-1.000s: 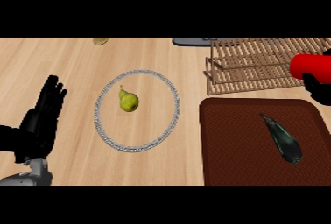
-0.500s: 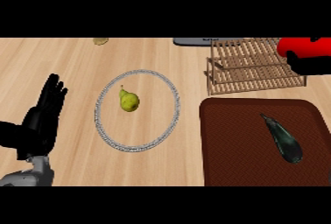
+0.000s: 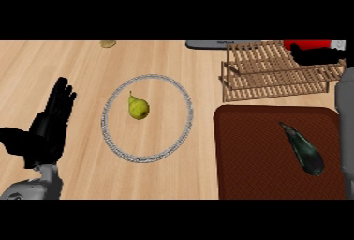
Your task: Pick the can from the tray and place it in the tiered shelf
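The red can (image 3: 306, 45) is at the far right, above the back of the wooden tiered shelf (image 3: 276, 72). My right hand (image 3: 319, 55) is curled round it and hides most of it; the grey forearm runs down the right edge. The dark red tray (image 3: 262, 159) lies in front of the shelf, with a dark eggplant (image 3: 302, 149) on it. At the left edge my left hand (image 3: 47, 125) rests open, fingers up.
A round silver-rimmed plate (image 3: 110, 136) in the middle of the wooden counter carries a green pear (image 3: 138, 108). A small yellowish thing (image 3: 108, 44) and a grey object (image 3: 207, 44) lie at the counter's far edge.
My right hand has carried the red can away from me and a little to the left, to above the shelf's back. The left hand has stayed still.
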Tool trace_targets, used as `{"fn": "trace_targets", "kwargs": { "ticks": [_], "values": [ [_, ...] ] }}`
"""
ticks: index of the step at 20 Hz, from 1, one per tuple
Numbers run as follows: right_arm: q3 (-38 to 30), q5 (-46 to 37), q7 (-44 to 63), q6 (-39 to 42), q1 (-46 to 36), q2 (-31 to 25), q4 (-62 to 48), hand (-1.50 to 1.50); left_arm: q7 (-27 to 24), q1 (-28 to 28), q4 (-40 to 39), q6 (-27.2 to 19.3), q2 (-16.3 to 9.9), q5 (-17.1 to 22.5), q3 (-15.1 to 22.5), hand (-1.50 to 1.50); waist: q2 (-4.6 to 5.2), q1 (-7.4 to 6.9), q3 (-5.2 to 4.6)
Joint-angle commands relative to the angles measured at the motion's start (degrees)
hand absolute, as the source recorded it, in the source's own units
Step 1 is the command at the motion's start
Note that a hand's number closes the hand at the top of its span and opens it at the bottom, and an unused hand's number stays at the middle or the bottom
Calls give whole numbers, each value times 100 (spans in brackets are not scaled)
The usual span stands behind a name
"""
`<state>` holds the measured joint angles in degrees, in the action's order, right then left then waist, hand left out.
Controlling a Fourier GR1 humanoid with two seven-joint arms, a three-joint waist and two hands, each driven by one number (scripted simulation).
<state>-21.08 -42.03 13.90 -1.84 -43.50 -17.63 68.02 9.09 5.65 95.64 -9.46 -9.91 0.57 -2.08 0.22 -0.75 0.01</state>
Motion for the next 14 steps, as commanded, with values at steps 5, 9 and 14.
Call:
{"fn": "trace_targets", "kwargs": {
  "ticks": [5, 9, 14],
  "values": [
    [-201, 467, -492, -308, -599, -146, -1702, -150, -215, -102, -59, 132, -14, -25, -108, 0, -1, -5, 0],
    [-248, 731, -562, -146, -915, -305, -2046, -150, -230, -180, -129, 65, 187, -184, 96, 0, -2, 3, -1],
    [-272, 1129, -1131, -134, -912, -352, -1999, -150, -44, -41, -50, 250, 19, 92, -215, 0, -6, 9, -1]
  ]
}}
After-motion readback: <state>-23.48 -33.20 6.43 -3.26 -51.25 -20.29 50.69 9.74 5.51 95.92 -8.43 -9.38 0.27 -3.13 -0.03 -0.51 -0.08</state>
